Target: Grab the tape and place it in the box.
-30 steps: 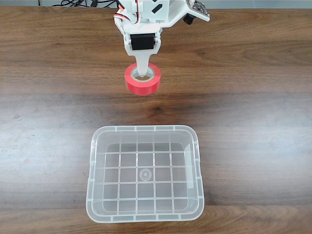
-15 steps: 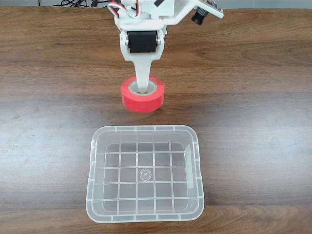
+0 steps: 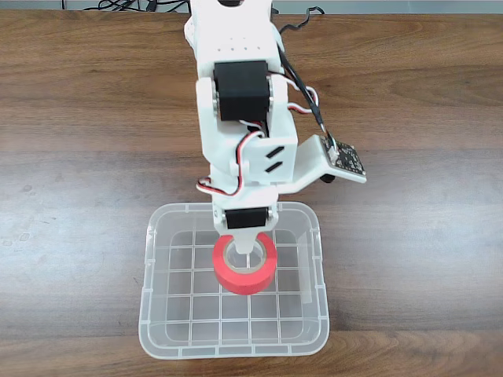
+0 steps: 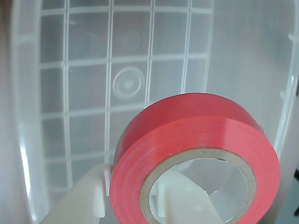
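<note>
The red-orange tape (image 3: pixel 245 280) is a small roll with a grey-beige core, and it hangs over the middle of the clear plastic box (image 3: pixel 149 236). My white gripper (image 3: pixel 243 248) is shut on the tape, one finger through the core and the other against the outer wall. In the wrist view the tape (image 4: pixel 196 135) is close up at the lower right. There the gripper (image 4: pixel 133 179) clamps the tape's wall, with the grid-ribbed bottom of the box (image 4: pixel 88 93) beneath. The tape looks clear of the bottom, though its exact height is hard to tell.
The box stands near the front edge of a brown wooden table (image 3: pixel 409 251). My arm reaches down from the far edge, and a small camera board (image 3: pixel 343 157) sticks out to its own left. Dark cables (image 3: pixel 118 5) lie at the far edge.
The arm has reached forward and carried the tape from the table behind the box to above the box's middle. The grip on the roll is unchanged.
</note>
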Robot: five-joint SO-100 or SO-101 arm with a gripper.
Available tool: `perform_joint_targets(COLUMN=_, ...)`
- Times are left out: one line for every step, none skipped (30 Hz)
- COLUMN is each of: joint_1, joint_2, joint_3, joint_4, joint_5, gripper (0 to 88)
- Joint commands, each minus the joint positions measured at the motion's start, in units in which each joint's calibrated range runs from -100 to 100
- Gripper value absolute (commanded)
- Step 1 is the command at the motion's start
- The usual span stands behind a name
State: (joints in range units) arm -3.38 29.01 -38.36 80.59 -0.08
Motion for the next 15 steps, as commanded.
perform_joint_targets(joint_1=-1.8, joint_2=4.1, joint_3=-13.6, joint_4=0.3, joint_5=0.2, gripper=1.3)
perform_joint_targets(joint_1=-2.1, joint_2=5.0, joint_3=-14.0, joint_4=0.3, joint_5=0.2, gripper=1.3)
perform_joint_targets(joint_1=-2.3, joint_2=5.7, joint_3=-14.2, joint_4=0.3, joint_5=0.2, gripper=1.3)
perform_joint_targets(joint_1=-2.4, joint_2=6.1, joint_3=-14.2, joint_4=0.1, joint_5=0.2, gripper=1.3)
perform_joint_targets(joint_1=-2.4, joint_2=6.6, joint_3=-14.2, joint_4=-0.1, joint_5=0.2, gripper=1.3)
perform_joint_targets(joint_1=-2.4, joint_2=7.1, joint_3=-14.2, joint_4=-0.3, joint_5=0.2, gripper=1.4)
perform_joint_targets(joint_1=-2.4, joint_2=7.5, joint_3=-14.2, joint_4=-0.4, joint_5=0.2, gripper=1.4)
perform_joint_targets(joint_1=-2.5, joint_2=7.8, joint_3=-14.2, joint_4=-0.4, joint_5=0.2, gripper=1.6)
perform_joint_targets(joint_1=-2.4, joint_2=8.2, joint_3=-14.2, joint_4=-0.3, joint_5=0.2, gripper=2.5)
perform_joint_targets(joint_1=-2.3, joint_2=8.5, joint_3=-14.2, joint_4=-0.1, joint_5=0.2, gripper=4.5)
perform_joint_targets(joint_1=-2.1, joint_2=8.7, joint_3=-14.2, joint_4=0.1, joint_5=0.2, gripper=7.1)
perform_joint_targets(joint_1=-2.0, joint_2=8.9, joint_3=-14.2, joint_4=0.2, joint_5=0.2, gripper=10.2)
perform_joint_targets(joint_1=-1.8, joint_2=9.0, joint_3=-14.2, joint_4=0.2, joint_5=0.2, gripper=12.6)
perform_joint_targets(joint_1=-1.7, joint_2=9.0, joint_3=-14.2, joint_4=0.2, joint_5=0.2, gripper=13.9)
perform_joint_targets(joint_1=-1.7, joint_2=9.0, joint_3=-14.2, joint_4=0.2, joint_5=0.2, gripper=14.4)
